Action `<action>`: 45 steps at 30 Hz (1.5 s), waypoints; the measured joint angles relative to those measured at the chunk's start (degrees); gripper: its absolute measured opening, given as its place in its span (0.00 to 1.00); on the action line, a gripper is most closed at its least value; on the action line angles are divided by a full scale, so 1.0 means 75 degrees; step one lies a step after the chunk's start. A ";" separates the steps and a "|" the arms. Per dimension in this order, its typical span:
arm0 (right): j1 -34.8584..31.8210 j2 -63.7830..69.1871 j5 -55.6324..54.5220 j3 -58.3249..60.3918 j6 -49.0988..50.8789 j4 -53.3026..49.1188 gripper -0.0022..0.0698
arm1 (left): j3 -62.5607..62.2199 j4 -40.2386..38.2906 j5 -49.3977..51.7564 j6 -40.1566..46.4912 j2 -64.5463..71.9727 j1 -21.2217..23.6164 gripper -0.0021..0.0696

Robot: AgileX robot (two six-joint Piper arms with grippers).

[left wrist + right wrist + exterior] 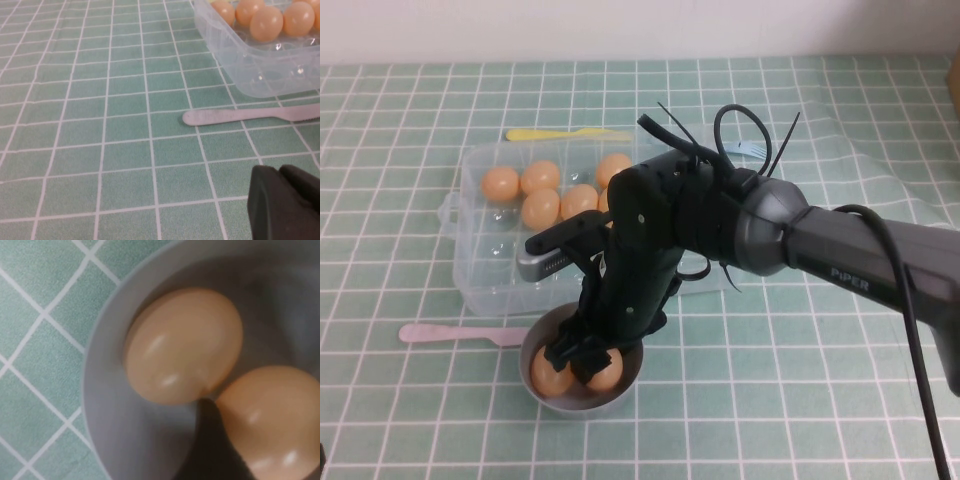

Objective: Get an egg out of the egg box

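Observation:
The clear plastic egg box (470, 270) stands at the middle of the table with several orange-tan eggs (540, 207) in its far dimples. In front of it a round grey bowl (532, 345) holds two eggs. My right gripper (582, 358) reaches down into the bowl and is open at the right-hand egg (272, 420), which lies low in the bowl; one dark finger (212, 445) is at its side. The other egg (182, 345) lies free beside it. My left gripper (278, 170) hovers shut and empty over the cloth, at the table's front left corner.
A pink plastic knife (460, 334) lies left of the bowl, in front of the box. A yellow utensil (565, 134) lies behind the box and a blue fork (750, 150) at its far right. The green checked cloth is creased at the right.

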 joint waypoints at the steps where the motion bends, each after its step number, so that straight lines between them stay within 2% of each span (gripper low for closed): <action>1: 0.0000 0.0000 0.0000 0.0000 0.0000 0.0000 0.58 | 0.0000 0.0000 0.0000 0.0000 0.0000 0.0000 0.02; 10: 0.0000 0.0000 -0.0004 -0.0013 0.0000 -0.0005 0.71 | 0.0000 0.0000 0.0000 0.0000 0.0000 0.0000 0.02; 18: 0.0017 -0.0405 0.0009 -0.0349 0.0225 -0.0082 0.70 | 0.0000 0.0000 0.0000 0.0000 0.0000 0.0000 0.02; 22: 0.0196 -0.1406 0.0352 -0.0381 0.0335 -0.0439 0.58 | 0.0000 0.0000 0.0000 0.0000 0.0000 0.0000 0.02; 26: 0.0470 -0.2334 0.1245 -0.0318 0.0348 -0.0571 0.33 | 0.0000 0.0000 0.0000 0.0000 0.0000 0.0000 0.02; 28: 0.0531 -0.2847 0.1481 -0.0010 0.0348 -0.0585 0.17 | 0.0000 0.0000 0.0000 0.0000 0.0000 0.0000 0.02; 31: 0.0533 -0.3537 0.1616 0.0555 0.0348 -0.0777 0.06 | 0.0000 0.0000 0.0000 0.0000 0.0000 0.0000 0.02; 34: 0.0533 -0.4223 0.1633 0.1374 0.0348 -0.1027 0.02 | 0.0000 0.0000 0.0000 0.0000 0.0000 0.0000 0.02; 45: 0.0533 -0.7167 0.1680 0.4737 0.0348 -0.1034 0.01 | 0.0000 0.0000 0.0000 0.0000 0.0000 0.0000 0.02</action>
